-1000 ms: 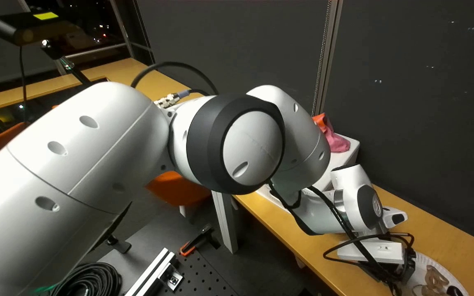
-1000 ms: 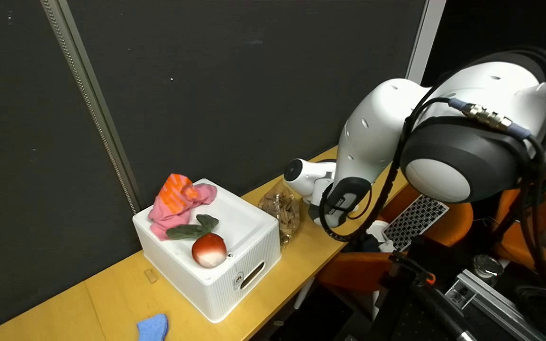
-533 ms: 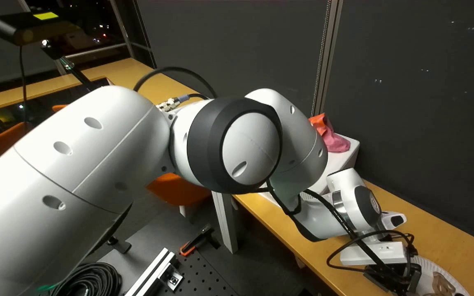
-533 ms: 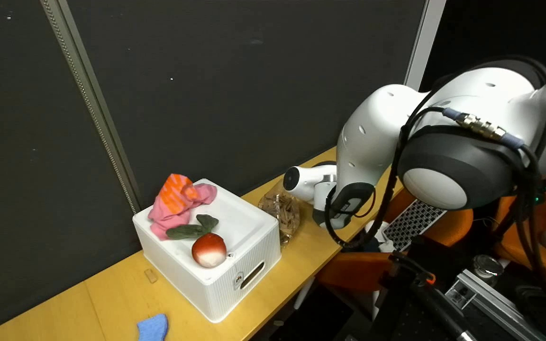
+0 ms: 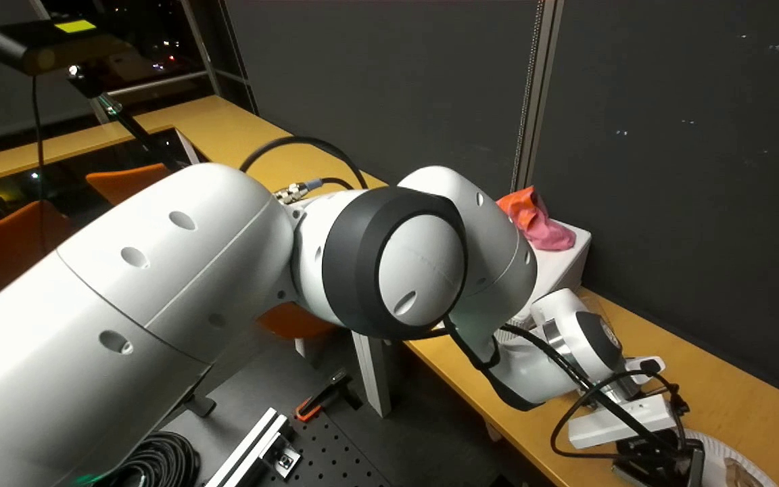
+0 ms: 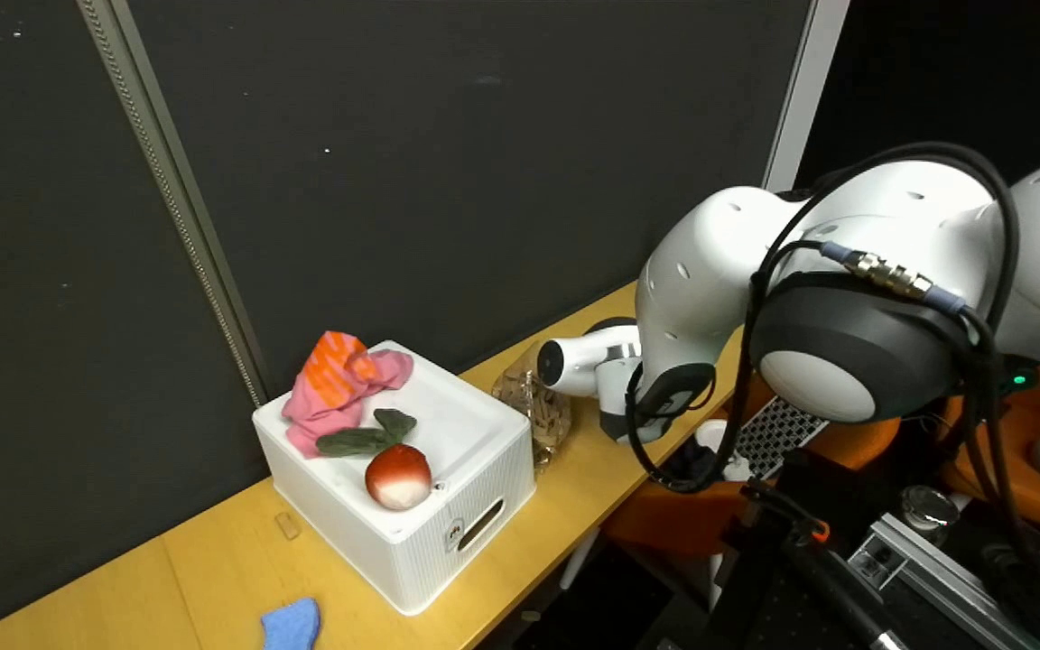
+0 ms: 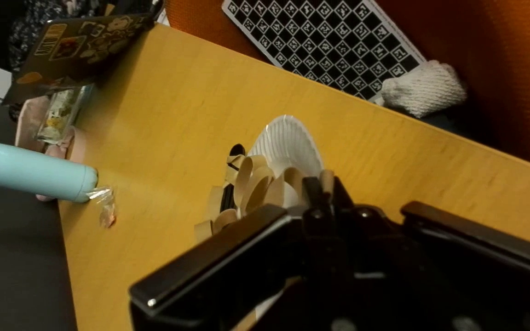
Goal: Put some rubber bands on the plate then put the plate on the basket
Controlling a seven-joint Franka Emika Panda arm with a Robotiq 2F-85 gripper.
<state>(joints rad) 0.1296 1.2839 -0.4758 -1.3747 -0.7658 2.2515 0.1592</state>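
The white ridged plate (image 7: 288, 140) carries several tan rubber bands (image 7: 253, 177) and a black object among them. In the wrist view it looks narrow, seen at a slant. My gripper (image 7: 327, 191) is shut at the plate's right rim, with a tan band showing between the fingertips. In an exterior view part of the plate (image 5: 714, 450) shows beside the gripper, cut off by the frame; the fingertips are hidden there. The white ribbed basket (image 6: 348, 533) stands on the table with a flat white top. A clear bag of brown bands (image 6: 538, 406) stands beside it.
On the basket lie a pink and orange cloth (image 6: 330, 388), a green item (image 6: 362, 441) and a red-white ball (image 6: 398, 477). A blue cloth (image 6: 292, 625) lies on the table. The wrist view shows a light-blue bottle (image 7: 30, 170), a laptop (image 7: 76, 50) and the table edge.
The upper arm has lowered. In an exterior view the gripper shifts down and right, and the plate with its bands shifts the same way. The basket and its items stay put.
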